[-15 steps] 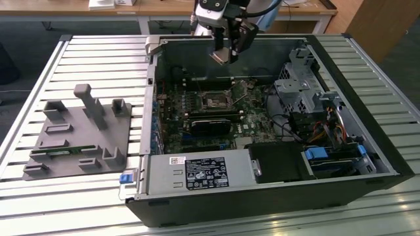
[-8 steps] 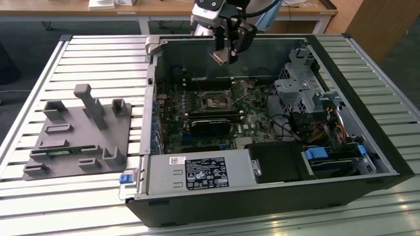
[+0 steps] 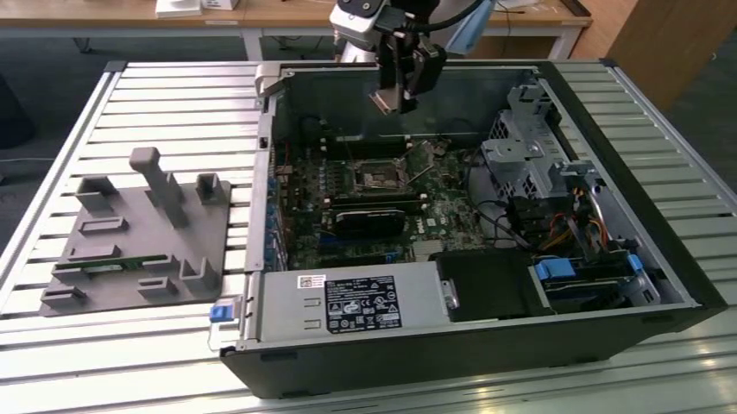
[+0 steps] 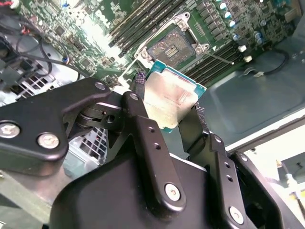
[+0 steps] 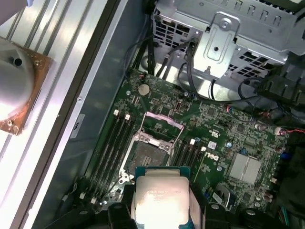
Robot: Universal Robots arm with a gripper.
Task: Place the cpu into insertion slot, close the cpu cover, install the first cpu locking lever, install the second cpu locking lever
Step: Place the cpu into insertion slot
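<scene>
On the exterior view's left, a grey fixture plate with upright posts lies on the slatted metal counter. Just beside it, toward the exterior view's right, stands an open computer case with its green motherboard exposed.

Above the far part of the case the black fingers hang in the air, closed on the cpu. In the second wrist view the two fingers press against opposite edges of the cpu. The chip sits between their tips, with its dull silver top facing the camera and its green edge visible around it. In the first wrist view the cpu is likewise clamped between the fingers.

The insertion slot lies on the board below the held chip, well apart from it, and its dark centre is uncovered. It shows in both wrist views, flanked by long memory slots. The cpu cover looks swung up off the socket at its far edge.

On the exterior view's right, a perforated metal drive cage stands inside the case, with bundled cables near it.
</scene>
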